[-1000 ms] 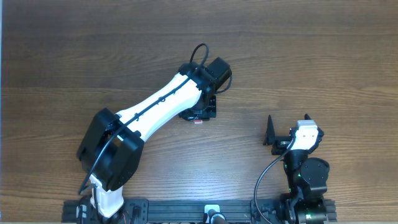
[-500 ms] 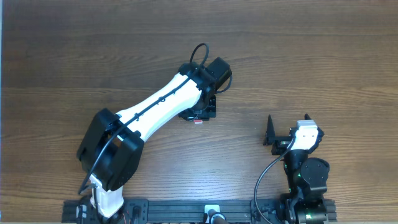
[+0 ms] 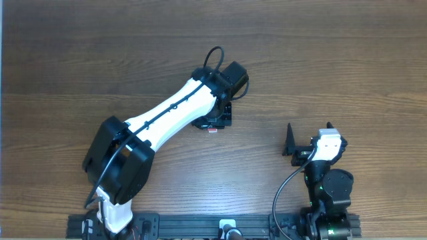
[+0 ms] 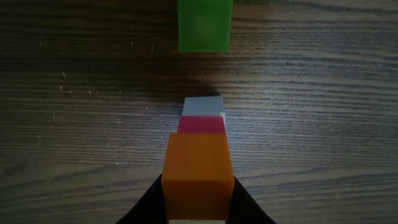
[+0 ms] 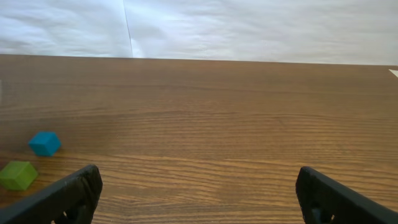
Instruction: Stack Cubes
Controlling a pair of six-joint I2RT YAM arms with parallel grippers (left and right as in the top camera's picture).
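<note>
My left gripper pinches the orange cube over the stacked pink cube and white cube, the far green cube and the blue cube are not yet stacked, and my right gripper is spread.

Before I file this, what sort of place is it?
Likely a robot lab bench: wooden tabletop, left arm and right arm on a black rail, orange cube, green cube.

place: likely a robot lab | cues: wood-grain table, arms' base rail, white backdrop
</note>
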